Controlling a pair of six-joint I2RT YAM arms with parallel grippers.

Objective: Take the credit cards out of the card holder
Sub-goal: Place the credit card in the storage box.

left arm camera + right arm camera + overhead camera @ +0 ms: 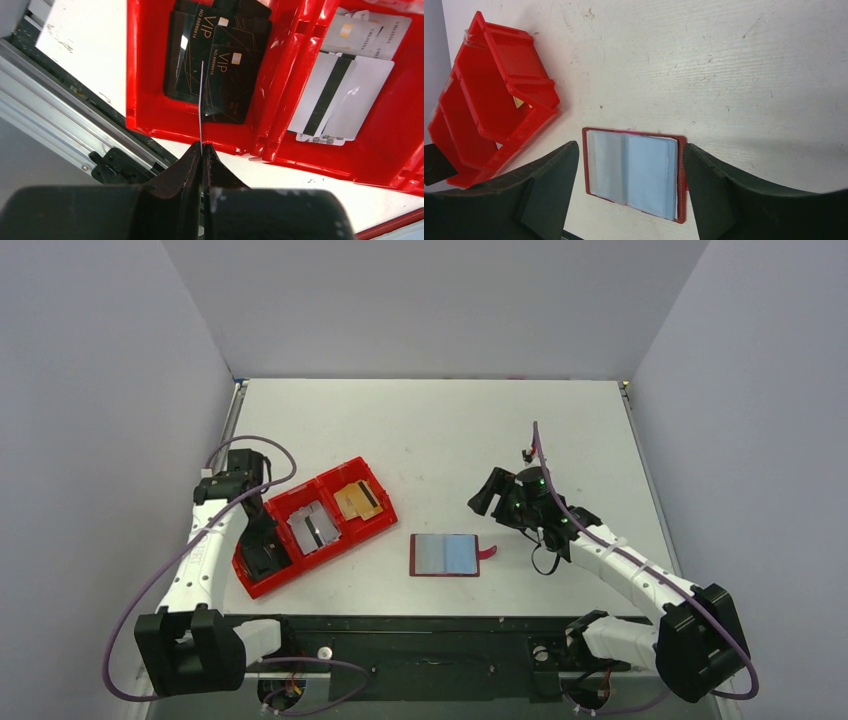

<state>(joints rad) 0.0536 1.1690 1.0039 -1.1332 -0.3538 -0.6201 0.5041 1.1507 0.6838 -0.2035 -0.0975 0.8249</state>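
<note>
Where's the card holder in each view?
Top external: holder at centre, lying open, right of the tray.
Left wrist: perhaps the dark-red sliver in the bottom right corner; cannot tell.
Right wrist: holder lower centre.
Landmark: red tray, in all three; upper left in right wrist.

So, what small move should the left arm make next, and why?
Probably open the left tool and let the card drop. The card is pinched edge-on and seems to hang over the red tray compartment that holds the black cards, so a release looks due.
</note>
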